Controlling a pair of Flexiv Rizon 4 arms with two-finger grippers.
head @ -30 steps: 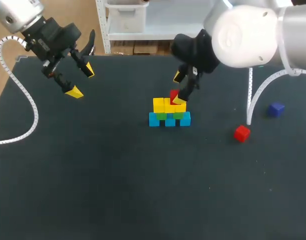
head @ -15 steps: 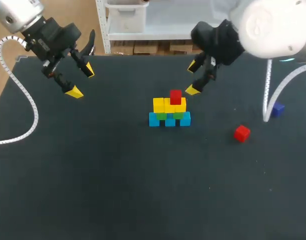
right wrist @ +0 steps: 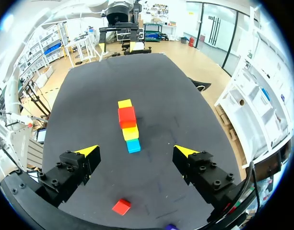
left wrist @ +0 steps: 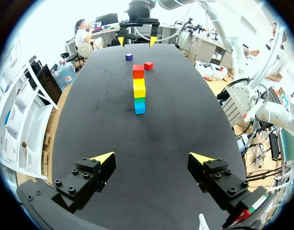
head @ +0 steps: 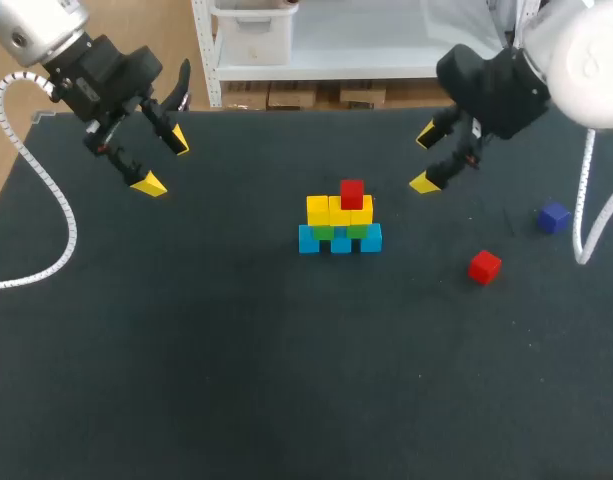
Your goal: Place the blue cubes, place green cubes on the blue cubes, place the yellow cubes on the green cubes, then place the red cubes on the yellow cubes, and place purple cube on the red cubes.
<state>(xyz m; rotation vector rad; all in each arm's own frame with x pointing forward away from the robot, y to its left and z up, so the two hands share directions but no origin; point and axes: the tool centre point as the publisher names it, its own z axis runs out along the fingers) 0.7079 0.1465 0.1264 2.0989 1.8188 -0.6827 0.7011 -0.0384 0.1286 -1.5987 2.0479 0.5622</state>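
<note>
A stepped pile stands mid-table: blue cubes (head: 340, 240) at the bottom, green cubes (head: 338, 231) on them, yellow cubes (head: 338, 210) above, and one red cube (head: 352, 193) on top. A second red cube (head: 484, 266) lies loose to the right, and a purple cube (head: 554, 218) sits farther right. My right gripper (head: 425, 158) hangs open and empty, above and to the right of the pile. Far off at the back left, my left gripper (head: 163, 162) is open and empty too. In the right wrist view the pile (right wrist: 127, 124) is ahead of the open gripper (right wrist: 136, 151), with the loose red cube (right wrist: 121, 207) beneath it.
The left arm's white cable (head: 46, 200) loops over the table's left side. In the left wrist view the pile (left wrist: 138, 91) lies far ahead of the open gripper (left wrist: 151, 158), with the loose red cube (left wrist: 148, 65) and purple cube (left wrist: 129, 56) beyond it.
My right gripper has drawn back from the pile to the upper right, leaving the red cube on the yellow cubes. The left arm has kept still.
</note>
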